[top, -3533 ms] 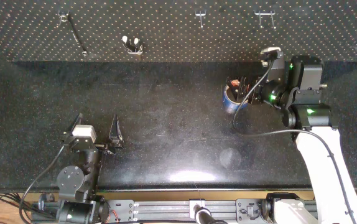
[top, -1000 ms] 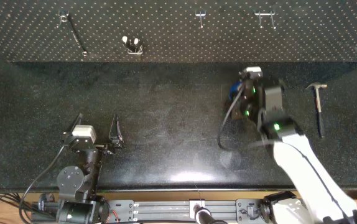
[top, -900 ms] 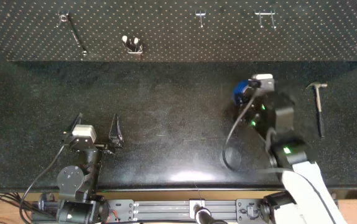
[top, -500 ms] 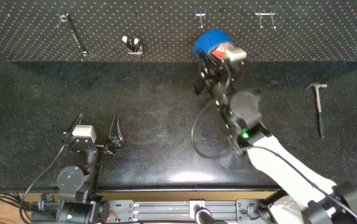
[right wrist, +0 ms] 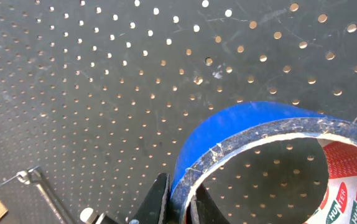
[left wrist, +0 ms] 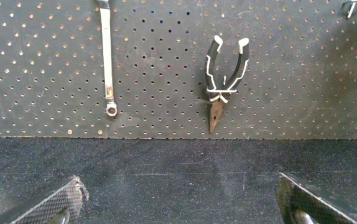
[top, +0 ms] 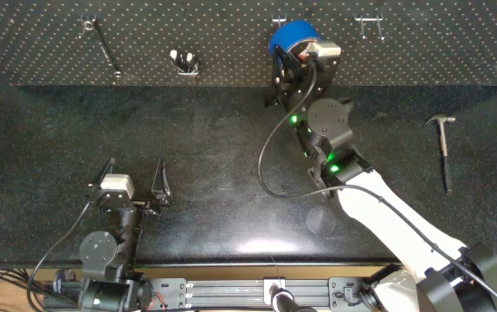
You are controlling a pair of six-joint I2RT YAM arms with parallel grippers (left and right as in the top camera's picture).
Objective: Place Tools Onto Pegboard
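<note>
Left arm folded by own base at lower left. Left gripper point(top: 136, 178) well above worktop, 2 fingers point(left wrist: 63, 200) spread wide apart. Right arm extended from lower right, crossing middle, wrist held high. Right gripper point(top: 293, 54) clamped on wall of tape roll point(right wrist: 241, 134), 2 fingers point(right wrist: 157, 199) pinching it.

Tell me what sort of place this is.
Probably a workshop tool bench: a pegboard hung with a wrench and pliers, a hammer on the dark worktop, the right gripper holding a blue tape roll.
</note>
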